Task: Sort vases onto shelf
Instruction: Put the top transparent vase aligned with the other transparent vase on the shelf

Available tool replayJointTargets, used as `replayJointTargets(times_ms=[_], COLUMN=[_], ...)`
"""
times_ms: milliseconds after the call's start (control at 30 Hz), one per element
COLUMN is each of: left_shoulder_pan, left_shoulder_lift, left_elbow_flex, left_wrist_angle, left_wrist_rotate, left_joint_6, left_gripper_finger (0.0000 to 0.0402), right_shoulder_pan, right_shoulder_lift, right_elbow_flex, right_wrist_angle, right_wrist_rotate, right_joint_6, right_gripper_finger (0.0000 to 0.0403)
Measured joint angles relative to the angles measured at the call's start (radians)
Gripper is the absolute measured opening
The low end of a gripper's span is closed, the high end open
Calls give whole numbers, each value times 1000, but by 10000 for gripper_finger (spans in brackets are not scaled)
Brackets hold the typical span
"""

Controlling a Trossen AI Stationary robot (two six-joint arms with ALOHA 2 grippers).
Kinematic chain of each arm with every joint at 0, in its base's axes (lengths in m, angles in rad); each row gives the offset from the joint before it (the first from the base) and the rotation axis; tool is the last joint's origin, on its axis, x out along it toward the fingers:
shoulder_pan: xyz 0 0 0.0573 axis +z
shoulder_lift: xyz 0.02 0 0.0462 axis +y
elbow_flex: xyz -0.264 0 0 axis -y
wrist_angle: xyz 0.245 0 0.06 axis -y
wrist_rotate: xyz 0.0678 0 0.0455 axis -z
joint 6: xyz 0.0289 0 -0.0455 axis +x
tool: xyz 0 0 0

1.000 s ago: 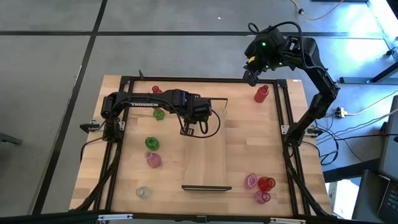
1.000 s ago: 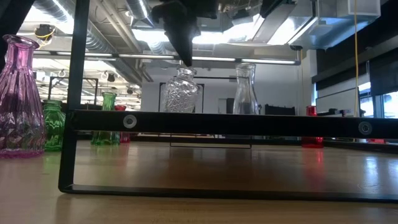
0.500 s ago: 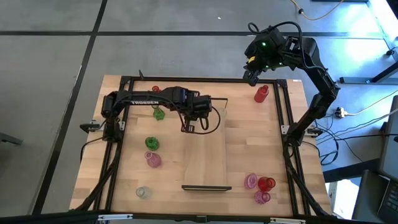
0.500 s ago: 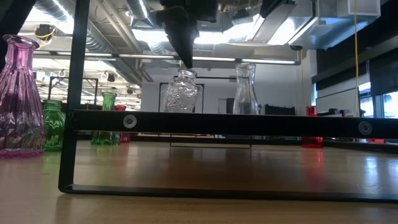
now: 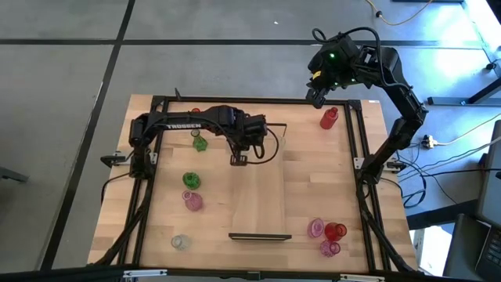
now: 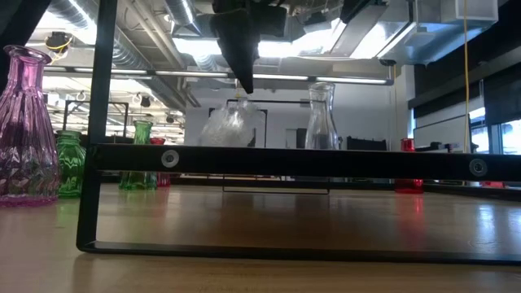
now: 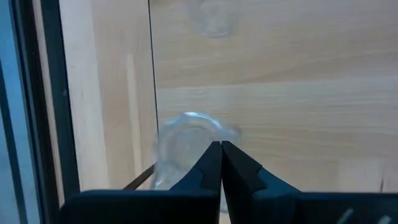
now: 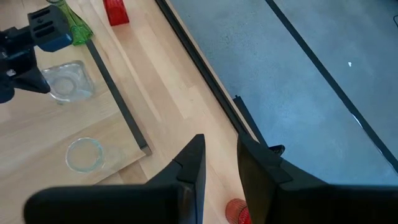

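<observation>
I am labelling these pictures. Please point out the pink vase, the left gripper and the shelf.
pink vase (image 6: 24, 130), low view, its body.
left gripper (image 7: 221, 155), left wrist view, between fingertips.
shelf (image 5: 262, 196), high view, bare board.

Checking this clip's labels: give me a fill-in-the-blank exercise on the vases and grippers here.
1. The held vase, pinched at its rim by the left gripper over the shelf, is ___ glass.
2. The right gripper, open, hangs at the table's far right corner by the corner vase, which is ___.
3. In the low view, the nearest vase is ___.

Missing words: clear; red; pink.
</observation>
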Motion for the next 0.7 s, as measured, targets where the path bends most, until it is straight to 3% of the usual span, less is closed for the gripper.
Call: replayJointTargets(times_ms=[433, 700], left_shoulder_pan=[8, 20], left_shoulder_lift=[-29, -147], left_elbow_flex=[2, 4], left_wrist_angle=[-17, -248], left_wrist_rotate=[-27, -74], left_joint_6=[-34, -135], left_gripper_finger=[0, 0], right_shoulder_pan=[0, 0], right_shoulder_lift=[0, 0], right_elbow_flex=[0, 0], right_wrist_angle=[0, 0], right_wrist_rotate=[0, 0], right_joint_6=[-1, -5], right_gripper_finger=[76, 76])
